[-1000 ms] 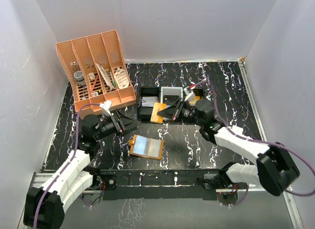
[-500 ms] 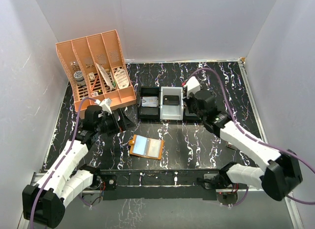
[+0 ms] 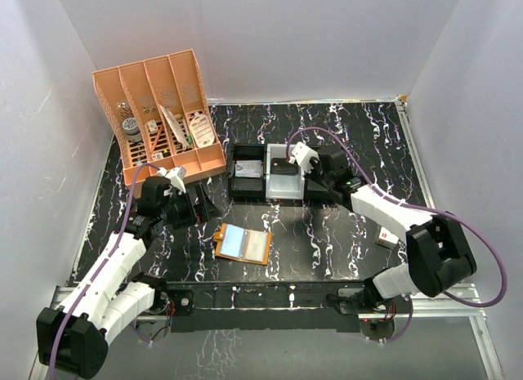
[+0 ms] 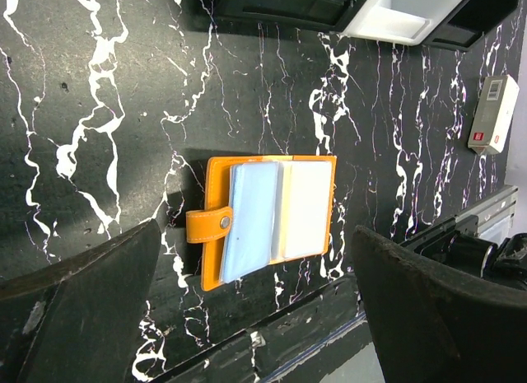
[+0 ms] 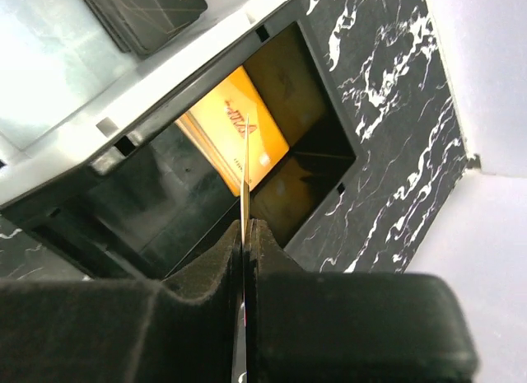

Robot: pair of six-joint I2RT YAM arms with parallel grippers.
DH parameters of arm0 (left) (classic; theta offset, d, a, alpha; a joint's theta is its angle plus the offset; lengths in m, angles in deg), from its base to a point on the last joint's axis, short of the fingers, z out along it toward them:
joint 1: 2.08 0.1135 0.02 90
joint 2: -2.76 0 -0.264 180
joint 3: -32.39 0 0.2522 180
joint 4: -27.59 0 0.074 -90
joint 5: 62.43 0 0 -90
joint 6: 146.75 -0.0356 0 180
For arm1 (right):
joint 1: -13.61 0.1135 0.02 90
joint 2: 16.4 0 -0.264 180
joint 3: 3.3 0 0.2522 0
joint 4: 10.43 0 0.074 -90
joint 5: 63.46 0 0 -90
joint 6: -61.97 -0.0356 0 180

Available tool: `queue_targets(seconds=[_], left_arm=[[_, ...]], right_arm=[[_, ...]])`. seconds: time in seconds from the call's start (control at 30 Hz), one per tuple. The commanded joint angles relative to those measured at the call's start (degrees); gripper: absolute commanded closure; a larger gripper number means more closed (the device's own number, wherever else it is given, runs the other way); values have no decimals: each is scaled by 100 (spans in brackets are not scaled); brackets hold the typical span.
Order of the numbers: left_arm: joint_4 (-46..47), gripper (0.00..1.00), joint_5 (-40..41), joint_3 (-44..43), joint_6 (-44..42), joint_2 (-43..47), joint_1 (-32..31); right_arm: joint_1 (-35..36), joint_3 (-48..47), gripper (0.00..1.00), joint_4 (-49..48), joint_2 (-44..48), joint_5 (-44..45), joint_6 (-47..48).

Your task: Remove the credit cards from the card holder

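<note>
The orange card holder (image 3: 243,243) (image 4: 214,226) lies open and flat on the black marble table. A pale blue credit card (image 4: 251,221) and a whitish one (image 4: 306,208) sit in its two halves. My left gripper (image 3: 200,207) (image 4: 257,259) hovers beside and above it, open wide, nothing between the fingers. My right gripper (image 3: 315,174) (image 5: 247,231) is shut on a thin card (image 5: 245,177) seen edge-on. It hangs over the rightmost black bin (image 5: 321,165), where an orange-gold card (image 5: 235,128) lies.
An orange slotted desk organizer (image 3: 159,118) stands at the back left. Black bins (image 3: 247,172) and a white tray (image 3: 282,184) with a small stack of black cards (image 3: 283,162) line the middle back. A small white-and-red box (image 3: 387,235) (image 4: 492,115) lies at the right.
My right arm swung the card from the table's middle back to the right-hand black bin. The left gripper opened to its widest and drew back slightly. The card holder stayed put.
</note>
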Motion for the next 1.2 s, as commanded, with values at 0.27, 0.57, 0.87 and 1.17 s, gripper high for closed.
queue_targets(seconds=[0.27,0.57,0.87,1.17], left_arm=[[11,1,-275,-71,-189,-4,22],[93,1,-422,-25,-223,-38,26],[171,1,-508,-23,-263,-152,25],[215,1,-625,-17,-277,-172,21]], right_arm=[[-636,-604,100,-1015,-865,-1249,1054],[-817,-1199,100,-748,-1603,-1420,1455],[-878,-1360,97,-641,-2113,-1553,1621],[-896,-1341,96,-515,-2266,-1831,1700]])
